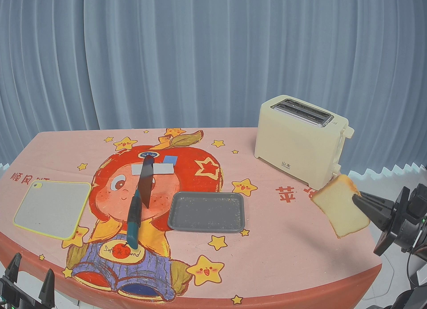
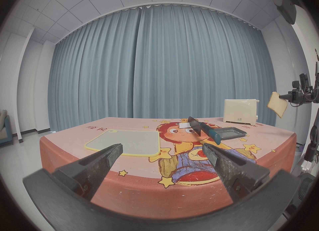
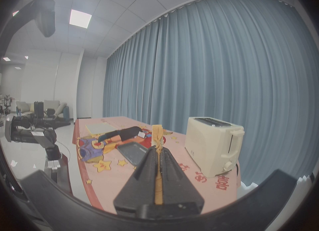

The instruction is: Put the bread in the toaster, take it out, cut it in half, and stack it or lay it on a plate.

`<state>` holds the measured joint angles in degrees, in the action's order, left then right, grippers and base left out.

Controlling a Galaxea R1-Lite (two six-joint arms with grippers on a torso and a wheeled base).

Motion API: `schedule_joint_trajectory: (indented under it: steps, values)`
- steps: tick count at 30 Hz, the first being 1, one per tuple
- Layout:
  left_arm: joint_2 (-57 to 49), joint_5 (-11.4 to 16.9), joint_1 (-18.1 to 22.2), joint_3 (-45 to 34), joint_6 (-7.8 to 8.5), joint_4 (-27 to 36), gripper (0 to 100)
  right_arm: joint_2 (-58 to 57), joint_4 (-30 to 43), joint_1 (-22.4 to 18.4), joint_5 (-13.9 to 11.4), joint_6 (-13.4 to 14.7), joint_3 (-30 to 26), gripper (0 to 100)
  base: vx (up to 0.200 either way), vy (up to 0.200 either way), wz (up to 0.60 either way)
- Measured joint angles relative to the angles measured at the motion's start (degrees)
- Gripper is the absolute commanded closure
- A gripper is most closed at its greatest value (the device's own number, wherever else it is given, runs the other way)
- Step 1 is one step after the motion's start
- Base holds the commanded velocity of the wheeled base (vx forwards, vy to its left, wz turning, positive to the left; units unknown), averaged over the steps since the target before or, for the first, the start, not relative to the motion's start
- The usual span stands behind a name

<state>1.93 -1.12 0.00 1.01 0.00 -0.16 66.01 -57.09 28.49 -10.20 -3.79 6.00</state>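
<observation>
A slice of bread (image 1: 340,205) hangs in the air over the table's right front corner, pinched at its edge by my right gripper (image 1: 356,199), which is shut on it. The bread (image 3: 157,134) shows edge-on between the closed fingers. It also appears far off as the bread (image 2: 277,104). A cream two-slot toaster (image 1: 303,141) stands behind it at the back right, slots empty. A dark grey tray-like plate (image 1: 207,211) lies mid-table. A knife (image 1: 138,203) with a teal handle rests propped on a small stand. My left gripper (image 2: 162,161) hangs open just beyond the table's front left edge.
A grey cutting board (image 1: 53,207) with a yellow rim lies at the left front. A small grey block (image 1: 152,169) and blue tag sit behind the knife. A blue curtain closes off the back. The pink tablecloth (image 1: 275,252) is bare between plate and bread.
</observation>
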Motion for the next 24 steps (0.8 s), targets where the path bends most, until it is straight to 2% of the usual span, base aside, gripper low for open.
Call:
schedule_joint_trajectory:
  steps: [5,24]
  values:
    - [0.0,0.0,0.0,0.0,0.05,0.0,0,-0.77,2.11,0.06,0.02,-2.44,0.17,100,0.0,0.0,0.0]
    - [0.0,0.0,0.0,0.0,0.02,0.0,0,-1.51,2.18,-0.05,0.02,-2.69,0.59,100,0.0,0.0,0.0]
